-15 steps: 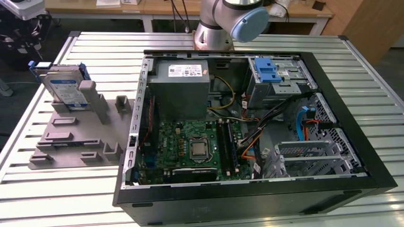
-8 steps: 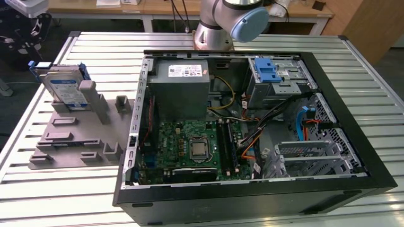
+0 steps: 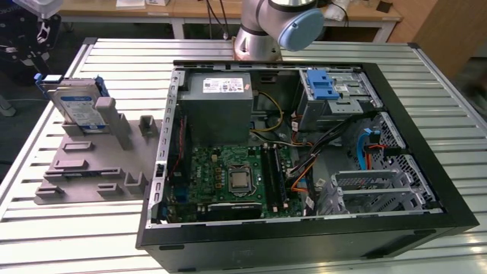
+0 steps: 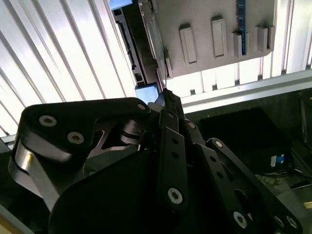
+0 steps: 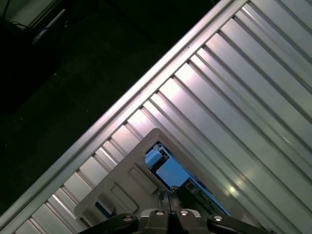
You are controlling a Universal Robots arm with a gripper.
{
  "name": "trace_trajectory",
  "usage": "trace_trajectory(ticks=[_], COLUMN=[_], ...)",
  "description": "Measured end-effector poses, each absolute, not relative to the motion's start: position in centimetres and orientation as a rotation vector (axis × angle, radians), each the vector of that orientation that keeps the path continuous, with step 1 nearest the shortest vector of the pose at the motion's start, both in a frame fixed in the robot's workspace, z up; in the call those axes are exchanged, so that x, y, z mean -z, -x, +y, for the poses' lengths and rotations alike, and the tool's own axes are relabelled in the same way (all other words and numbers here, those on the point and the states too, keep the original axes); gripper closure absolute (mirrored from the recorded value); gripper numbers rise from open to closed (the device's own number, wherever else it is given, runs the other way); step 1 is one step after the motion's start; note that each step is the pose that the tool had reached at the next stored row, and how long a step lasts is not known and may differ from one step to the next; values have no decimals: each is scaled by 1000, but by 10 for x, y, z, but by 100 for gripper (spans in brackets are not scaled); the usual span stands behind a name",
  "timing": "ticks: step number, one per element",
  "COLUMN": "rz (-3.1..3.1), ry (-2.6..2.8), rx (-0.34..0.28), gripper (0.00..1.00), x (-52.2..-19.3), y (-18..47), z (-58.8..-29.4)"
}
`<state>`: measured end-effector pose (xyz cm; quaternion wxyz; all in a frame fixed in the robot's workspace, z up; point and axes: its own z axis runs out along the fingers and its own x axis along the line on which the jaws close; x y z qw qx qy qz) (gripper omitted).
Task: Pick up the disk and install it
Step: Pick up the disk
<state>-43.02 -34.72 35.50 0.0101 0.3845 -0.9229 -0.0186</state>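
Disk (image 3: 80, 108) — flat silver metal drive, blue plastic frame — upright at 5 o'clock of gripper (image 3: 35, 67); fingers pinched together, empty — spread, centre first.

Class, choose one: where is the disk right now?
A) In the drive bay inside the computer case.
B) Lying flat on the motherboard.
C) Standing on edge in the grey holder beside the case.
C: in the exterior view the disk stands on edge in the grey holder, on the exterior view's left of the open computer case.
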Motion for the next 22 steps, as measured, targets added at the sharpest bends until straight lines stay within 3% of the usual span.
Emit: trace_trajectory(ticks=[22], rz=[-2790], ry=[-1396], rx=[55], gripper=[89], x=[-355], y=[430], z=[-347])
